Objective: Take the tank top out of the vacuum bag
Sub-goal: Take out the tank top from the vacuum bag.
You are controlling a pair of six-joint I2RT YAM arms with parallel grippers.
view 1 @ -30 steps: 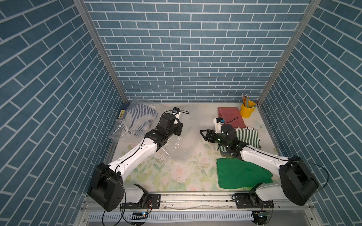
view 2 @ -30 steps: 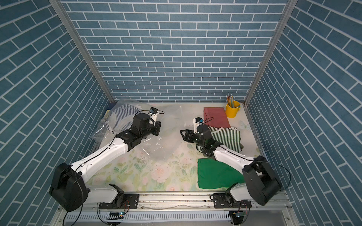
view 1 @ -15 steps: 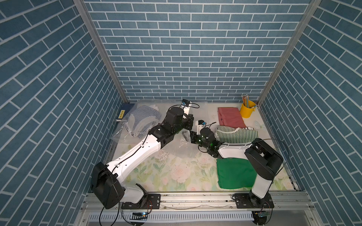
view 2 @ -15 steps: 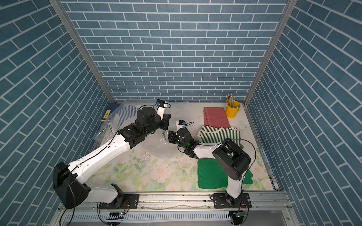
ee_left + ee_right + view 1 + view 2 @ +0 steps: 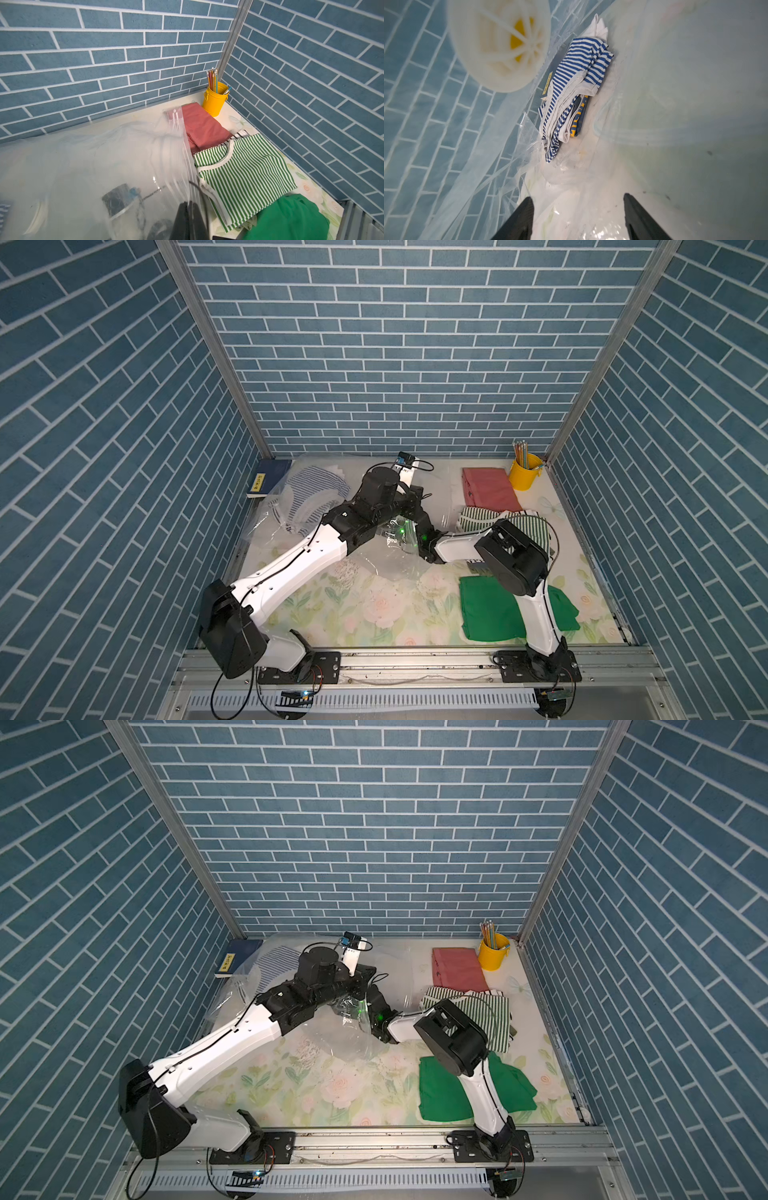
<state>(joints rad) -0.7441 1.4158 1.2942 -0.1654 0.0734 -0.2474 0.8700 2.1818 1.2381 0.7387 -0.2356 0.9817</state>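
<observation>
The blue-and-white striped tank top (image 5: 571,89) is seen lying bunched deep inside the transparent plastic vacuum bag (image 5: 104,155), and in both top views it is placed toward the far left corner of the table (image 5: 309,493), just beside a dark blue book (image 5: 268,477). The bag's zip-strip edge is pinched by the left gripper (image 5: 188,204), whose fingers are pressed together on the film, so that the mouth is held raised. The right gripper (image 5: 577,202) is found inside that mouth with its black fingers (image 5: 527,205) spread wide and nothing between them. From those fingers the tank top lies ahead and deeper in the bag, well apart from them, with only crumpled film and the bag floor between. Its long axis is seen to run roughly along the line of reach, one narrow striped end pointing back toward the fingers. A round white valve with a yellow centre (image 5: 500,41) hangs in the upper film beside that line. Since the left gripper is taken up with the mouth, the reach is judged to fall to the right arm, driven further in until the near end of the bundle sits between the spread fingers.
</observation>
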